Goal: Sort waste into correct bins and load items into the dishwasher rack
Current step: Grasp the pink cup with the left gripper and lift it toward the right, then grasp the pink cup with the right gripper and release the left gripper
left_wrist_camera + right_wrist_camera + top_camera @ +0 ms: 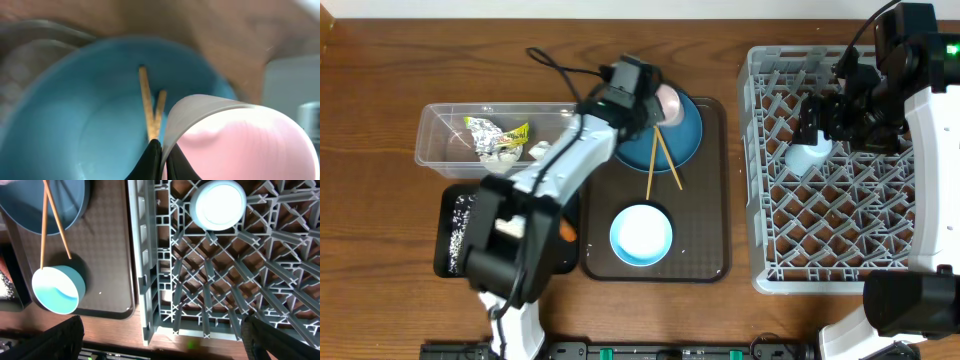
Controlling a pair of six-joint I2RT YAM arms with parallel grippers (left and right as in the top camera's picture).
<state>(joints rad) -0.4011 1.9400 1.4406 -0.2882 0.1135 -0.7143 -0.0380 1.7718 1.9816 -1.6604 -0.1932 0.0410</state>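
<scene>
My left gripper (161, 160) is shut on the rim of the pink cup (240, 145), which is over the back of the round blue plate (75, 120); the overhead view shows the gripper (656, 108), cup (670, 100) and plate (682, 140). Two wooden chopsticks (660, 165) lie from the plate onto the tray. The white bowl (641, 234) stands in front of them. My right gripper (167, 342) is open and empty over the dishwasher rack (820, 225), above the light-blue cup (220, 205), which stands upside down in it. The clear tub (440, 140) holds the wrapper (495, 133) and tissue (535, 150).
The plate, chopsticks and bowl sit on a dark-brown serving tray (705, 215). The black tray (448, 260) with white rice grains (460, 215) lies front left, mostly under my left arm. A small orange carrot (567, 230) shows at its right edge.
</scene>
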